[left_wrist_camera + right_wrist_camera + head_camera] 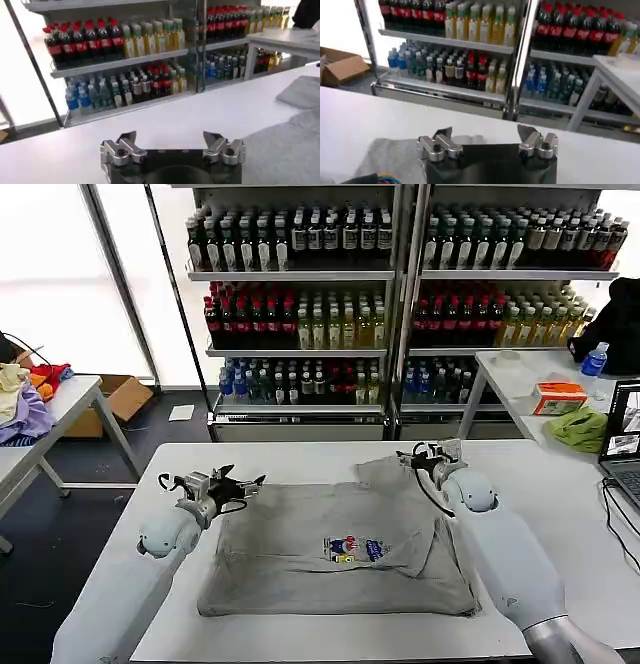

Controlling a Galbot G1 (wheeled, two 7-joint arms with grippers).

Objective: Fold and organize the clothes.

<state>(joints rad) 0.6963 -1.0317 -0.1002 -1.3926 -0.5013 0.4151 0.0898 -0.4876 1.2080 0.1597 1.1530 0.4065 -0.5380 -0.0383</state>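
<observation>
Shirt (330, 549) is lying spread on counter (560, 484), print up, w/ one sleeve flap reaching toward 12 o'clock. Left end effector (238, 484) is hovering released at shirt's 10 o'clock corner; right end effector (425, 455) is hovering released at 1 o'clock, by sleeve. Fabric is likely light, soft, limp: it will be sagging and bunching. Recommend pinching hem edges or corners, both sides together, lifting low.
</observation>
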